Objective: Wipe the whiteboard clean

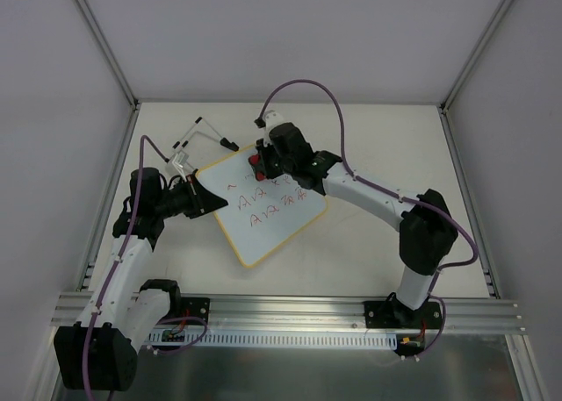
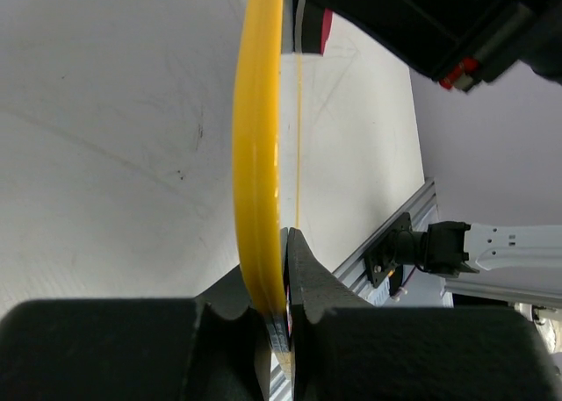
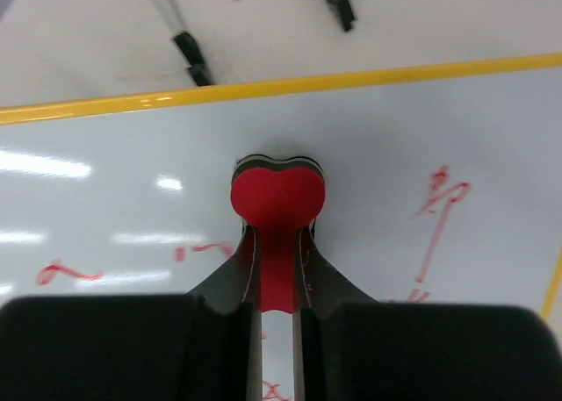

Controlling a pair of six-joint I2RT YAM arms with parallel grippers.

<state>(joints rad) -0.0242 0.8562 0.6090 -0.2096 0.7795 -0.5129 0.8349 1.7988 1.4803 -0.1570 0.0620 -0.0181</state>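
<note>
Grey walls enclosed the white bench. Near its centre, the left gripper pinched the whiteboard by its frame. The right gripper clamped the eraser around its middle.

We look down on a cream-white table closed in at the back and both sides by plain pale grey walls. Slim metal posts climb the back corners. A ribbed aluminium rail lines the table's near edge. The light is soft and even.
</note>
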